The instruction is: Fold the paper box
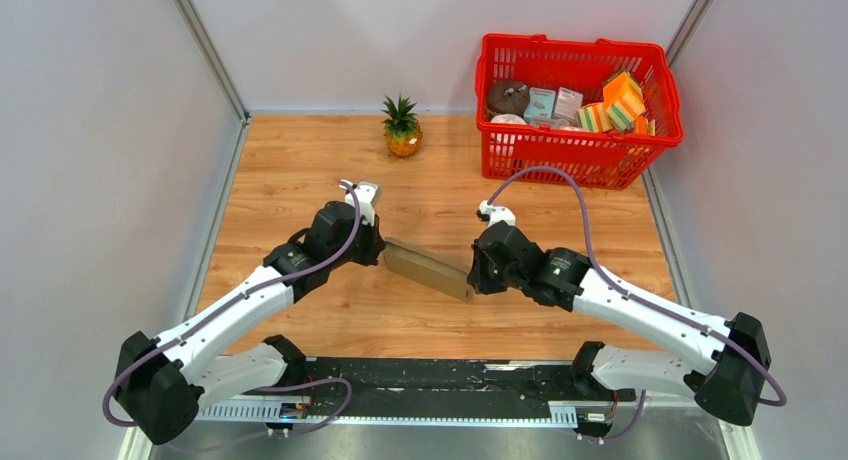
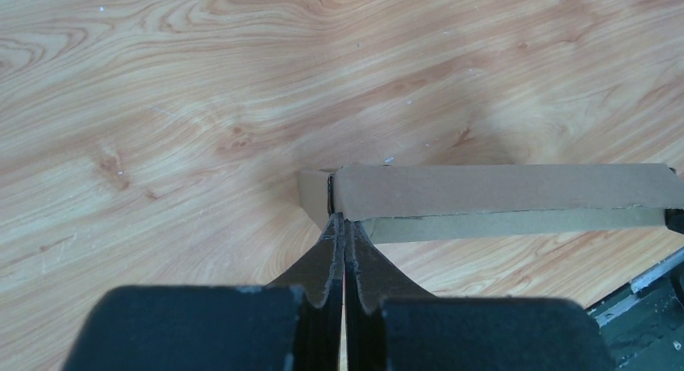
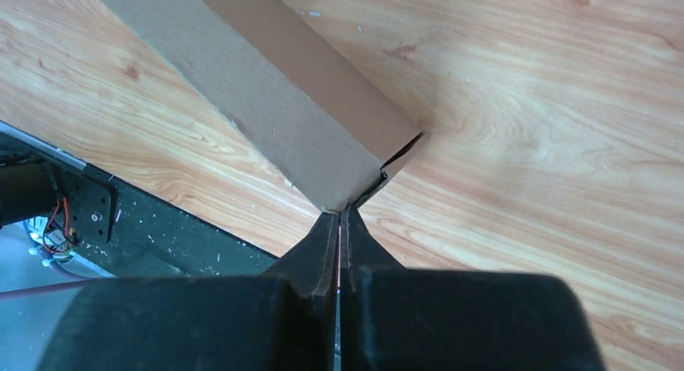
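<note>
The paper box (image 1: pixel 428 268) is a plain brown cardboard piece held opened out into a long box shape and on edge between both arms, above the wooden table's middle. My left gripper (image 1: pixel 381 248) is shut on its left end; in the left wrist view the fingertips (image 2: pixel 342 226) pinch the box's corner (image 2: pixel 484 189). My right gripper (image 1: pixel 472 280) is shut on its right end; in the right wrist view the tips (image 3: pixel 339 216) pinch the box's near corner (image 3: pixel 274 113), where a small flap stands slightly open.
A red basket (image 1: pixel 577 158) with small colourful packages stands at the back right. A small pineapple (image 1: pixel 402 128) stands at the back centre. A black rail (image 1: pixel 440 375) runs along the table's near edge. Grey walls close in both sides.
</note>
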